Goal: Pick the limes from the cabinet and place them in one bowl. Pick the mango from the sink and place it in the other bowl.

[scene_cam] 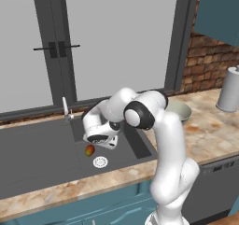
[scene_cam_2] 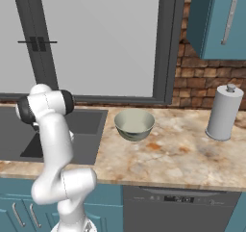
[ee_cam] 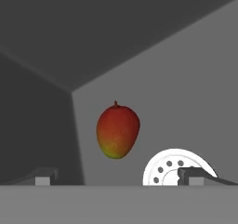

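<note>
The mango (ee_cam: 117,130), red-orange with a yellow-green patch, lies on the floor of the dark grey sink (scene_cam: 42,147), beside the round silver drain (ee_cam: 173,168). My gripper (ee_cam: 120,179) hangs open just above it, fingertips (ee_cam: 44,177) wide apart and holding nothing. From the left base view the hand (scene_cam: 99,140) reaches down into the basin over the mango (scene_cam: 89,150). The teal cabinet (scene_cam_2: 216,19) on the wall at upper right has its door closed. The limes are hidden. A pale grey-green bowl (scene_cam_2: 134,124) stands on the counter right of the sink.
A slim faucet (scene_cam: 65,108) rises at the sink's back edge. A grey paper towel roll (scene_cam_2: 223,113) stands at the counter's right. A large window is behind the sink, a brick wall right of it. A dishwasher (scene_cam_2: 178,207) sits under the counter.
</note>
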Robot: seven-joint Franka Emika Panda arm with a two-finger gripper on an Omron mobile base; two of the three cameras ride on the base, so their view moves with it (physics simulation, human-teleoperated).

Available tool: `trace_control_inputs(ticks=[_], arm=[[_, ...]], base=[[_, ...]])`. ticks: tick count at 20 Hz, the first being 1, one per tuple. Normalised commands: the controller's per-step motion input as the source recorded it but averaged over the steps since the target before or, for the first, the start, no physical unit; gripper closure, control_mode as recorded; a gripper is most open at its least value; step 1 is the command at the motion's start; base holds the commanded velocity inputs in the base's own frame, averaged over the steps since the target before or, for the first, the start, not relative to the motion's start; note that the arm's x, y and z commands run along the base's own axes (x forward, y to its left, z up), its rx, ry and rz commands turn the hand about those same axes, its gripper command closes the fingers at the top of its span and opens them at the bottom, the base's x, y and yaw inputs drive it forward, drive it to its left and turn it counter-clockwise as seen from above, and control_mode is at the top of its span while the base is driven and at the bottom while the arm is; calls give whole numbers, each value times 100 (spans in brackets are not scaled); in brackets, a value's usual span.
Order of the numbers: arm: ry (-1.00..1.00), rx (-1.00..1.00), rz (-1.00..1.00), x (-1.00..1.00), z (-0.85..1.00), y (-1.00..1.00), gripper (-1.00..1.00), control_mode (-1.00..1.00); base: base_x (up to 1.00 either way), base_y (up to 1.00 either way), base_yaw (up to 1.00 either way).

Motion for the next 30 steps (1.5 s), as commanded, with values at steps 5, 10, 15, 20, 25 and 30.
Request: trace_control_inputs(ticks=[5, 10, 15, 20, 25, 30], arm=[[0, 0, 0, 18, -24, 7, -100, -100], [0, 1, 0, 21, -25, 6, -100, -100], [0, 1, 0, 25, -24, 7, -100, -100], [0, 2, 0, 27, -24, 12, -100, -100], [0, 2, -1, 30, -27, 14, -100, -100], [0, 1, -2, 32, -34, 17, -100, -100]], base=[[0, 0, 0], [0, 0, 0], [0, 0, 0], [0, 0, 0], [0, 0, 0], [0, 0, 0]])
